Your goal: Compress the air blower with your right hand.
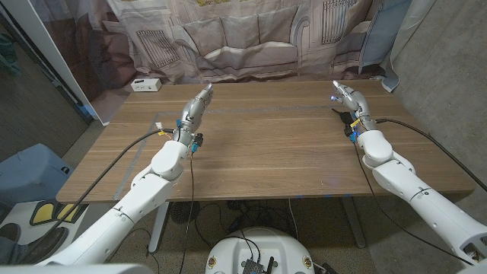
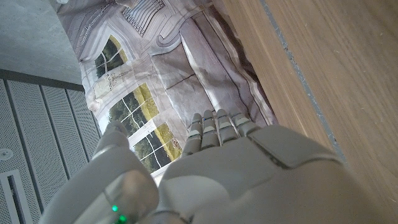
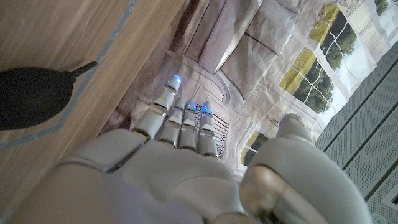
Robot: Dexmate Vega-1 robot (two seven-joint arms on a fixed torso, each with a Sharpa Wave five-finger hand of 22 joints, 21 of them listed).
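Observation:
The air blower [image 3: 31, 93] is a black rubber bulb with a thin nozzle, lying on the wooden table [image 1: 274, 137]. In the head view a dark bit of the air blower [image 1: 342, 116] peeks out beside my right hand [image 1: 347, 99] near the table's far right edge. My right hand [image 3: 180, 143] holds nothing; its fingers [image 3: 186, 121] are partly bent, close beside the blower but apart from it. Over the left half of the table my left hand [image 1: 198, 105] is raised on its edge with fingers straight and nothing in it. The left wrist view shows my left hand [image 2: 236, 155] the same way.
A small white box [image 1: 145, 84] sits at the table's back left corner. A printed curtain [image 1: 251, 38] hangs right behind the far edge. Thin tape lines [image 1: 228, 110] mark the tabletop. Black cables [image 1: 426, 137] trail off both arms.

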